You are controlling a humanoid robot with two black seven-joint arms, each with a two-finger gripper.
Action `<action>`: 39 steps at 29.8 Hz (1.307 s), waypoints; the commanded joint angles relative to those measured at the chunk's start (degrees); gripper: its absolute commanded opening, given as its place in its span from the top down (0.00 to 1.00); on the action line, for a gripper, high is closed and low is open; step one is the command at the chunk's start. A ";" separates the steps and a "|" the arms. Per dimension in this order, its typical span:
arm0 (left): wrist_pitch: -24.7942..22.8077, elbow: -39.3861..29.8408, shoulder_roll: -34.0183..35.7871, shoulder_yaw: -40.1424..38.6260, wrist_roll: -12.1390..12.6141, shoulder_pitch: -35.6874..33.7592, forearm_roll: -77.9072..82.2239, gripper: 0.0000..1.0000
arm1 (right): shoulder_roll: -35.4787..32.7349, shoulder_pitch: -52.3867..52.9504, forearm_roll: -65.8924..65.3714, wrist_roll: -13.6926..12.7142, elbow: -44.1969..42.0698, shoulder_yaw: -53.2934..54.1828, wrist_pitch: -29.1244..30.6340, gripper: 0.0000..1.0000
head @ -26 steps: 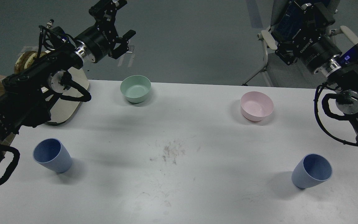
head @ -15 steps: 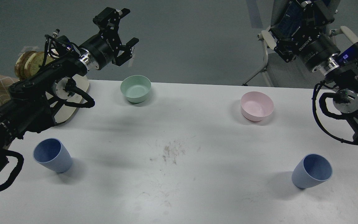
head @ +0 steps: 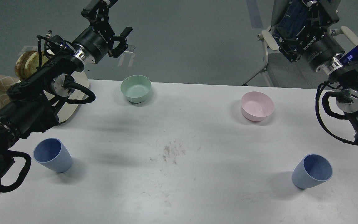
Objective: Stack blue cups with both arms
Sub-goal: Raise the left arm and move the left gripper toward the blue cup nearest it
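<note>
Two blue cups stand upright and apart on the white table (head: 197, 124). The left cup (head: 53, 155) is near the front left and the right cup (head: 312, 171) near the front right. My left gripper (head: 113, 18) is open and empty, held high beyond the table's far left edge, far from the left cup. My right gripper (head: 303, 21) is high at the far right, above and behind the table. Its fingers are dark against the chair and cut by the top edge, so I cannot tell how they stand. Neither gripper touches a cup.
A pale green bowl (head: 135, 88) sits at the far left-centre and a pink bowl (head: 257, 106) at the far right-centre. A cream flat object (head: 73, 104) lies under my left arm. A chair (head: 270, 49) stands behind the table. Scuff marks (head: 172, 152) are mid-table.
</note>
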 commanded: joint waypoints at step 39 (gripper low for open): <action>-0.01 -0.96 -0.46 -0.53 -0.65 1.46 0.69 0.02 | 2.62 0.07 0.01 0.45 -0.93 0.19 0.00 0.00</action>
